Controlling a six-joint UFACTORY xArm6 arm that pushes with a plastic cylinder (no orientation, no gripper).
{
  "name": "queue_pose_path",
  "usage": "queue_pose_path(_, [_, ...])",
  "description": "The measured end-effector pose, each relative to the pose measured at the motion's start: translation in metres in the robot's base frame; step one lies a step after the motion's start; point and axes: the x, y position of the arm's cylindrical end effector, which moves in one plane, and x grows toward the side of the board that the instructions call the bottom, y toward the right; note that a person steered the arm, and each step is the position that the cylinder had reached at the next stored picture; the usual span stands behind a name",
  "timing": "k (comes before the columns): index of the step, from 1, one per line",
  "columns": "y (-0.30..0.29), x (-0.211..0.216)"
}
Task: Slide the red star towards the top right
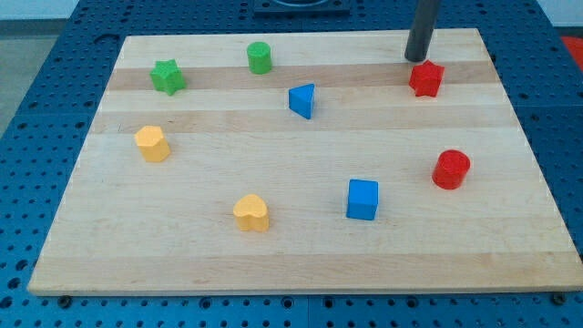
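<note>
The red star (425,79) lies near the view's top right on the wooden board (301,264). My tip (416,59) stands just above the star and slightly to its left, very close to it; contact cannot be told. The dark rod rises out of the view's top edge.
A red cylinder (450,169) sits below the star at the right. A blue triangular block (302,100), a blue cube (362,199), a green cylinder (260,57), a green star (168,76) and two yellow blocks (152,143) (251,212) lie further left. The board's right edge is near the star.
</note>
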Motion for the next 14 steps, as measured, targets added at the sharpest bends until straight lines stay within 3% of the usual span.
queue_pose_path(2, [0.056, 0.038])
queue_pose_path(5, [0.168, 0.040])
queue_pose_path(7, [0.138, 0.075])
queue_pose_path(9, [0.010, 0.138])
queue_pose_path(12, [-0.001, 0.137])
queue_pose_path(13, [-0.135, 0.153])
queue_pose_path(14, [-0.154, 0.151])
